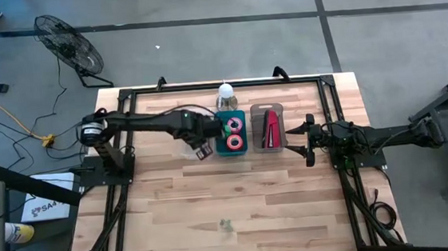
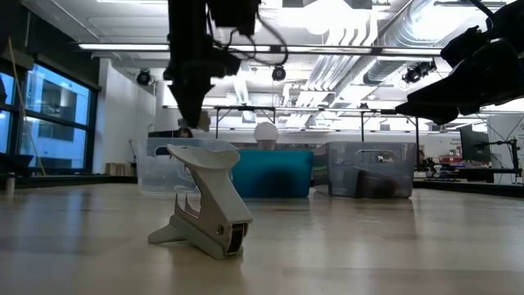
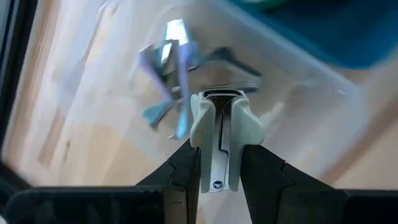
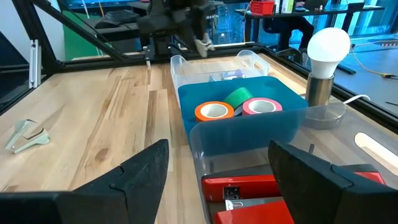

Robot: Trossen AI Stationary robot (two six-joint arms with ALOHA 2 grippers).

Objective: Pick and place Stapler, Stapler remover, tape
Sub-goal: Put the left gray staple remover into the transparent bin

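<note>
Three bins stand in a row at the far side of the table: a clear bin [image 4: 186, 65], a blue bin [image 1: 231, 133] and a grey bin [image 1: 268, 127], one per kind of item, by my reading. Item one, the stapler [image 1: 271, 130]: red, lying lengthwise in the grey bin, sorted. Item two, the tape [image 4: 239, 104]: orange, green and pink rolls seen in the blue bin, likewise sorted. Item three, staple removers: one pale staple remover [image 3: 219, 134] is pinched between the fingers of the left gripper [image 1: 203, 149], held above the clear bin, where other metal removers [image 3: 166, 74] show blurred beneath it; held there, I judge, for dropping in with its fellows. One loose remover [image 1: 227, 225] stands alone on the near boards, well apart from the bins, not yet collected. Right gripper [image 1: 309, 142]: fingers spread wide, empty, waiting just beside the grey bin. Sundry: a white bulb lamp [image 1: 225, 91] behind the blue bin.
</note>
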